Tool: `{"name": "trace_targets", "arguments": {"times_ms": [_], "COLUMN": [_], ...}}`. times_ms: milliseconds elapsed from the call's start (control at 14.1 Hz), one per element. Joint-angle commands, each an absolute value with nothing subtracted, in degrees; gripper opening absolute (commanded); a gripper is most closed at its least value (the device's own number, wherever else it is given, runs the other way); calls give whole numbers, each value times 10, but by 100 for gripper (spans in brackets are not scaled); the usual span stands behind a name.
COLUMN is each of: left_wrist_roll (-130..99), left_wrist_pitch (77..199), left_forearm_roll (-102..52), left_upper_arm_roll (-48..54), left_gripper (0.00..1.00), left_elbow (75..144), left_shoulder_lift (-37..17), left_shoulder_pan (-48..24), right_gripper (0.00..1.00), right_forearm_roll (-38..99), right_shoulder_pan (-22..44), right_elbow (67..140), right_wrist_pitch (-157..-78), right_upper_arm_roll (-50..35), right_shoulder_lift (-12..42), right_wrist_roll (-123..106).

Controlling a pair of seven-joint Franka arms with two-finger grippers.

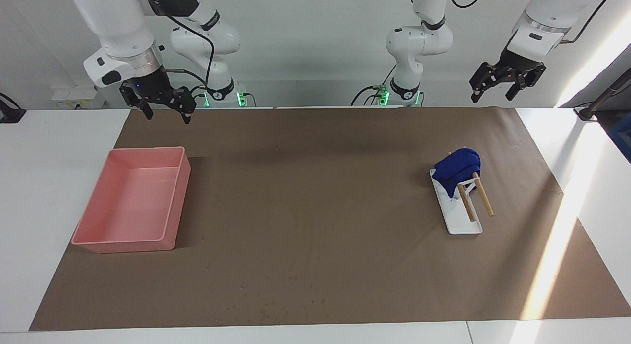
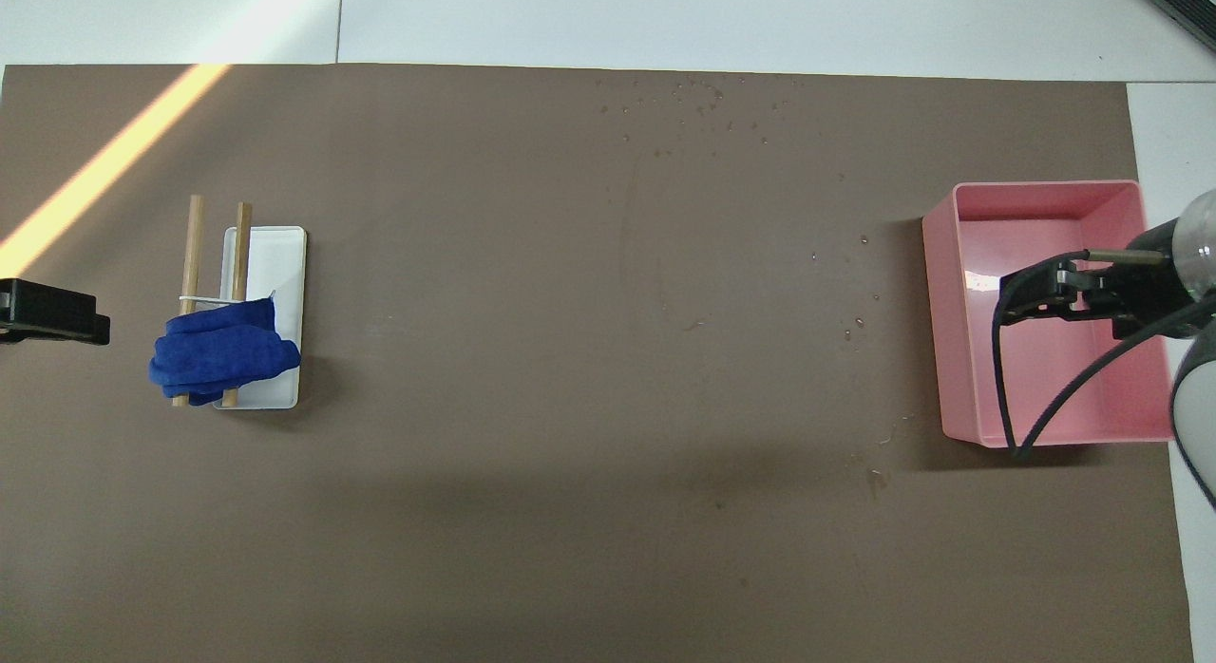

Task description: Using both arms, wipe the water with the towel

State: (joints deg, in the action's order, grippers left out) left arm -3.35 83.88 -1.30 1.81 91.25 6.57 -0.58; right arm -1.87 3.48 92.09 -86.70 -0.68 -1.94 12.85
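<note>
The blue towel (image 1: 457, 169) (image 2: 223, 354) lies bunched on a small wooden rack (image 1: 477, 200) that stands on a white tray (image 1: 463, 221) toward the left arm's end of the table. Small water drops (image 2: 689, 98) (image 1: 276, 300) speckle the brown mat at its edge farthest from the robots. A few more drops (image 2: 855, 323) lie beside the pink tray. My left gripper (image 1: 495, 93) (image 2: 57, 313) hangs open and empty, high over the mat's end by the towel. My right gripper (image 1: 167, 116) (image 2: 1035, 293) hangs open and empty, high above the pink tray's end.
A pink tray (image 1: 175, 196) (image 2: 936, 302) sits toward the right arm's end of the table. The brown mat (image 1: 315, 211) covers most of the white table. A bright strip of sunlight (image 1: 557, 245) crosses the mat near the towel.
</note>
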Motion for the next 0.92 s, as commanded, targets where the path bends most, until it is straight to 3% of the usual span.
{"name": "trace_targets", "arguments": {"times_ms": [0,638,850], "left_wrist_roll": [-32,-52,-176], "left_wrist_pitch": [854,833,831], "left_forearm_roll": [-18,-16,-16], "left_upper_arm_roll": [12,12,10], "left_gripper": [100,100,100], "left_elbow": [934,933,939], "left_shoulder_lift": [83,86,91], "left_shoulder_pan": [-14,-13,-5], "right_gripper": [100,100,100], "right_forearm_roll": [-21,-21,-21], "right_shoulder_pan": [33,21,21], "right_elbow": [940,940,940], "right_wrist_pitch": [-875,-875,-874], "right_upper_arm_roll": [-4,-1,-1], "right_shoulder_lift": [-36,-36,-36], "right_wrist_roll": [112,115,115]}}
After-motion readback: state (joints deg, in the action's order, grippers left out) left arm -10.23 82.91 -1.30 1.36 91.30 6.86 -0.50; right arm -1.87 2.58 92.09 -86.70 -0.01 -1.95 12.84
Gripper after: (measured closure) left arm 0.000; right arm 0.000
